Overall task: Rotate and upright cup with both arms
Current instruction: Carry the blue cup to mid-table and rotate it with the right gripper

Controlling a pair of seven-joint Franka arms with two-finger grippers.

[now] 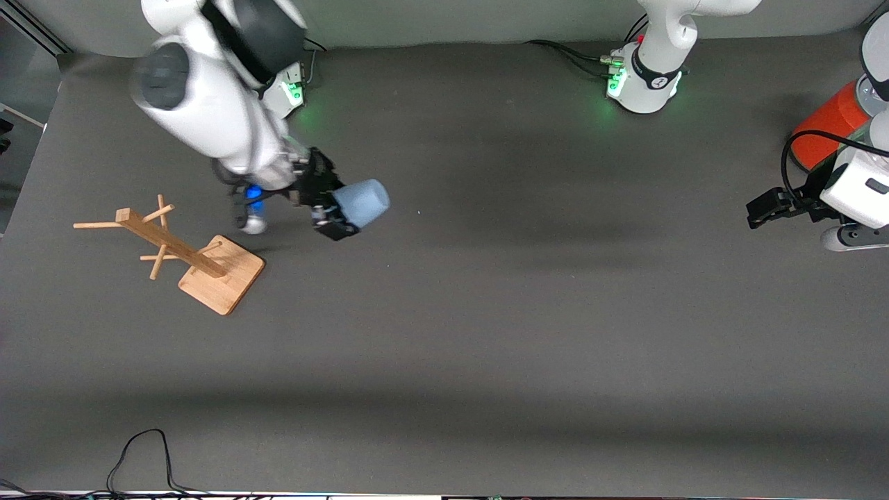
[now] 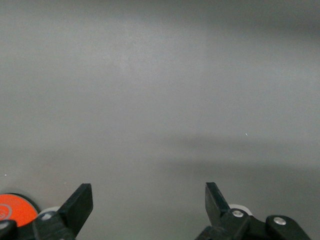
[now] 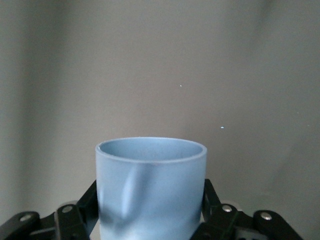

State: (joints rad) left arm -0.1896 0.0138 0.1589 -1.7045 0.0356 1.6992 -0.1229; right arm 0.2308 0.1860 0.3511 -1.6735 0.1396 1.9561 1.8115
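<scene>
The light-blue cup (image 1: 364, 200) is held on its side in the air by my right gripper (image 1: 345, 207), which is shut on its body. It hangs over the table toward the right arm's end, one end pointing toward the left arm's end. In the right wrist view the cup (image 3: 150, 185) fills the space between the black fingers (image 3: 86, 206). My left gripper (image 1: 757, 210) waits open and empty at the left arm's end of the table. In the left wrist view its gripper (image 2: 148, 192) holds nothing and only grey table shows between the jaws.
A wooden peg rack on a square base (image 1: 221, 276) stands near the right gripper, nearer the front camera. An orange can (image 1: 826, 128) stands by the left gripper and shows in the left wrist view (image 2: 17, 207). A black cable (image 1: 139, 451) lies at the table's front edge.
</scene>
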